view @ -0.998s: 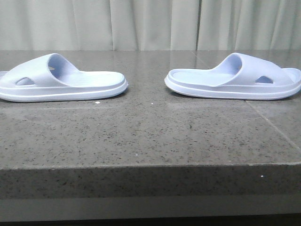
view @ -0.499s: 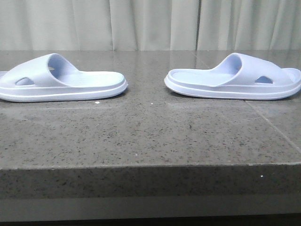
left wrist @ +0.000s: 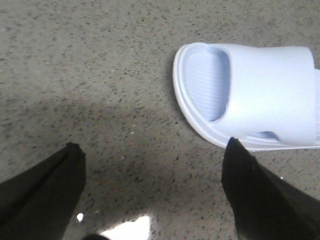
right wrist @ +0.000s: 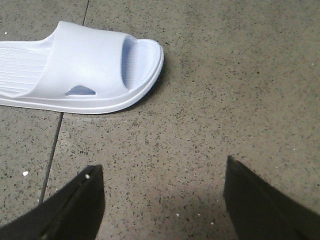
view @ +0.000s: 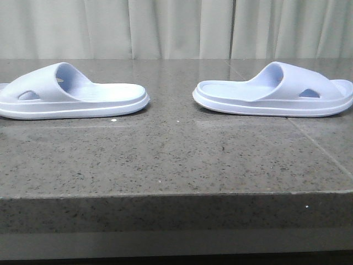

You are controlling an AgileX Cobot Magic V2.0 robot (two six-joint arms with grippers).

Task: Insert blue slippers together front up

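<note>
While nothing is gripped yet, the speckled grey stone surface (view: 176,160) fills most of the front view, with pale curtains (view: 176,27) along the top of the frame. On it sit the blue slippers, well apart: the left slipper (view: 71,94) at the left edge of the frame, the right slipper (view: 273,91) at the right edge, heels pointing toward each other across bare stone, toes outward, both flat on their soles.

Now the grippers. The left gripper (left wrist: 152,182) hangs above the surface with jaws spread wide and nothing between them; in its wrist view the left slipper's toe end lies in the upper right of the frame, and one dark fingertip (left wrist: 237,155) overlaps the sole edge in the picture, though I can't tell whether it touches. The right gripper (right wrist: 162,192) is likewise wide open and empty, over bare stone, with the right slipper in the upper left of its frame, clear of both fingers.

My read: this is the approach, neither slipper picked up. The risks from here? That left finger could nudge the sole and spin the slipper before the jaws close. The moulded foam looks soft, so a pinch on the strap may fold it. And with toes facing opposite ways, one slipper has to be turned before they nest, or the fronts won't line up.
</note>
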